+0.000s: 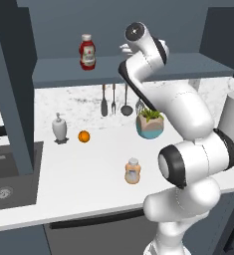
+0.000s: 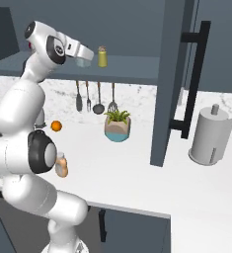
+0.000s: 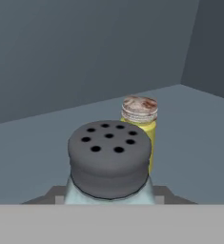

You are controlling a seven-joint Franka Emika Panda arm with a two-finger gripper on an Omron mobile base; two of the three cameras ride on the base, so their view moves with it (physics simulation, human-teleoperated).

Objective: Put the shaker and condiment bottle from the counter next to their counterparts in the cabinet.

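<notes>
Ketchup bottle [image 1: 87,52]: upper left of the left base view, upright on the cabinet [image 1: 63,72] shelf, red with a white cap.
Condiment bottle [image 1: 133,171]: centre of the left base view, upright on the white counter [image 1: 88,174]; in the right base view it shows left of centre, partly behind the arm.
Gripper [image 2: 84,59]: upper left of the right base view, over the cabinet shelf, jaws narrowed onto the shaker.
Shaker [image 3: 108,162]: lower centre of the hand view, pale body and dark perforated cap, held between the jaws.
Yellow shaker [image 3: 140,125]: just right of centre in the hand view, directly behind the held shaker, upright on the shelf; whether the two touch cannot be told.
</notes>
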